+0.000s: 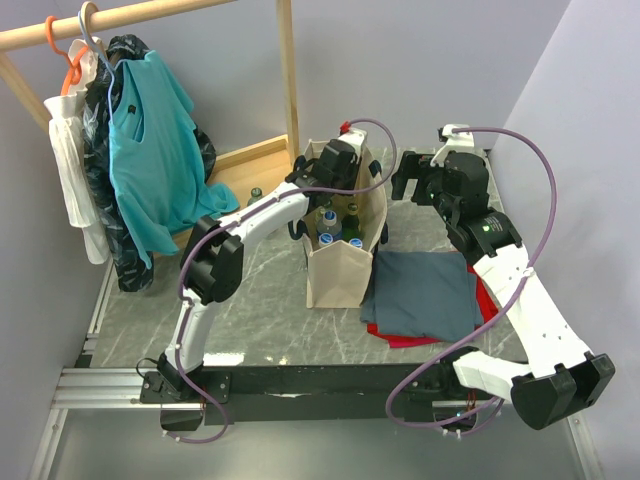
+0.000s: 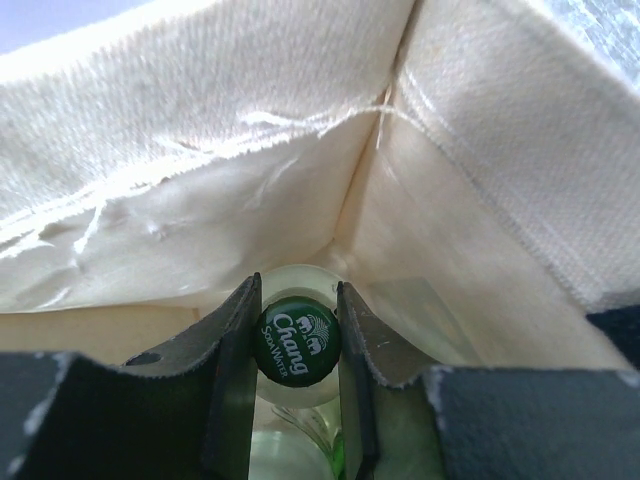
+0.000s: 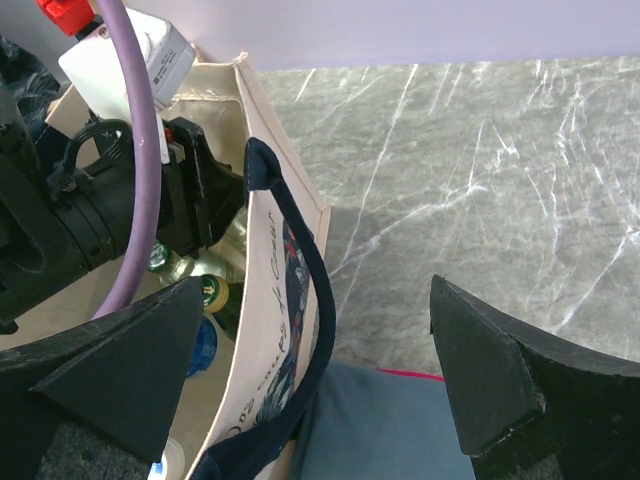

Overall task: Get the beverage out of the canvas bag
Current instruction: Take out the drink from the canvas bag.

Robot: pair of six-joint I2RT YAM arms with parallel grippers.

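Centre of the overhead view: the tall beige canvas bag (image 1: 340,272) with navy handles (image 3: 300,250). Inside it, low in the left wrist view, your left gripper (image 2: 297,295) is clamped on the green-capped clear glass bottle (image 2: 297,340). Lift straight up, keeping the bottle off the cloth walls; your right gripper (image 3: 315,300), spread wide and empty beside the bag's right rim, could steady it.

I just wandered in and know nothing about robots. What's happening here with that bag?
The left gripper is down inside the canvas bag, shut on the cap of a Chang soda water bottle. The bottle is not out yet; it sits in the bag among other bottles. The right gripper hangs open beside the bag, holding nothing.
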